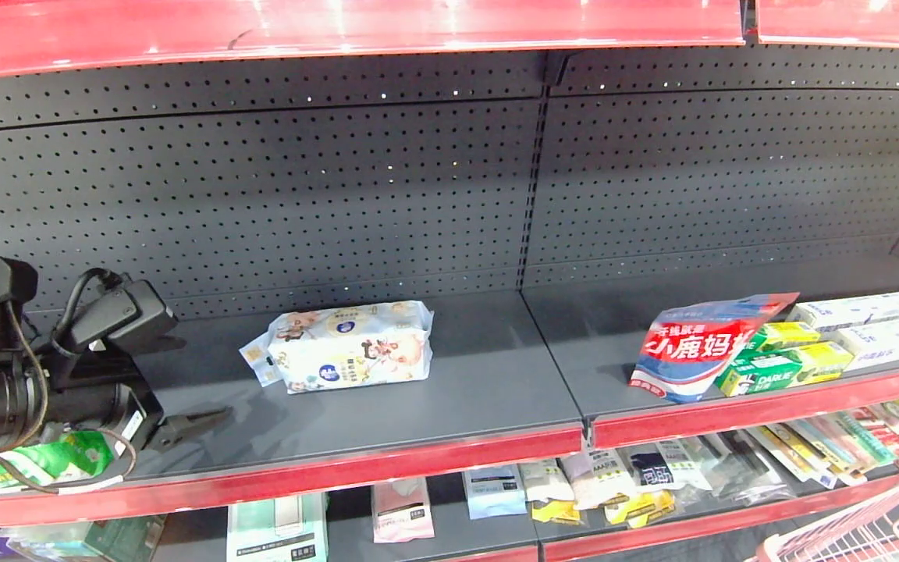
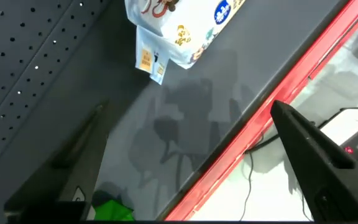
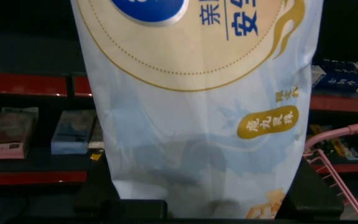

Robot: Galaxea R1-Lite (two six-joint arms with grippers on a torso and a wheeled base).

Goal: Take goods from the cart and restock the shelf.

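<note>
Lit brightly from overhead. Throws glare streaks along the red upper lip (image 1: 340,31) and pinpoint glints through the pegboard (image 1: 262,195). Casts a soft shadow beside the wipes pack (image 1: 348,347); leaves the lower shelf (image 1: 352,531) dimmer. Bows straight edges near the borders.

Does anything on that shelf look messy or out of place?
Yes: the red-and-blue pouch leans crookedly on the green toothpaste boxes at the right of the shelf, and the wipes pack lies skewed alone mid-shelf.
</note>
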